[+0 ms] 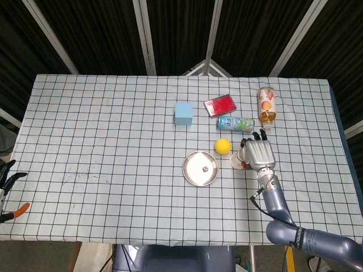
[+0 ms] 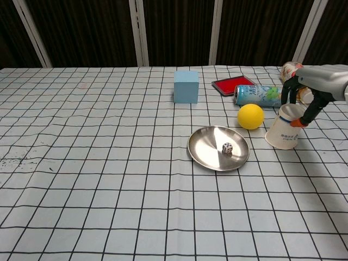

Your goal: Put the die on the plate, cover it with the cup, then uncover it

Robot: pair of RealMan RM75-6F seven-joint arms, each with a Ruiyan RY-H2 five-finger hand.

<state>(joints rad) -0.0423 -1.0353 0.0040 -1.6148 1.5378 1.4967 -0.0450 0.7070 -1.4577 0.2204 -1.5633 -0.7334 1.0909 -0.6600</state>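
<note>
A small white die lies on the round metal plate, also seen from above as die and plate. To the plate's right a white paper cup stands upside down on the cloth. My right hand hangs over the cup's upper end, with its fingers apart on either side of it and its orange-tipped thumb by the cup's right edge. From the head view the right hand hides only part of the cup. My left hand hangs off the table's left edge, fingers spread, holding nothing.
A yellow ball sits just left of the cup. Behind it lie a drink can, a red case and a juice bottle. A light blue cube stands behind the plate.
</note>
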